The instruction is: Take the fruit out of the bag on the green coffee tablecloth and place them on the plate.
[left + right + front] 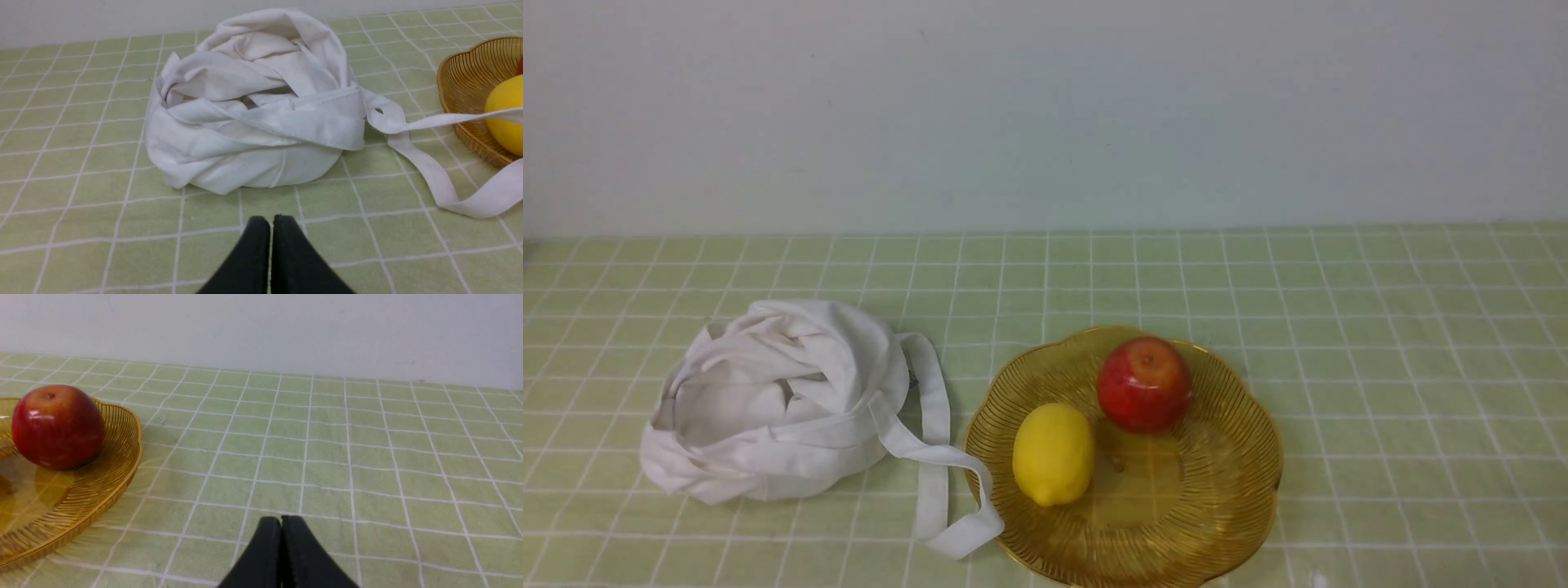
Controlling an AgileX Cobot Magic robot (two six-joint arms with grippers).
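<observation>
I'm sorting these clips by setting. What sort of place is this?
Probably a staged tabletop test setup: a green checked tablecloth against a bare wall, holding only a cloth bag and a plate of fruit.

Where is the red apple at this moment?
In the front view the apple lies on the far part of the amber plate, right of centre, just beyond the lemon.

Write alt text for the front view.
A red apple and a yellow lemon sit on an amber glass plate on a green checked tablecloth. A crumpled white bag lies left, one strap reaching the plate's rim.
</observation>
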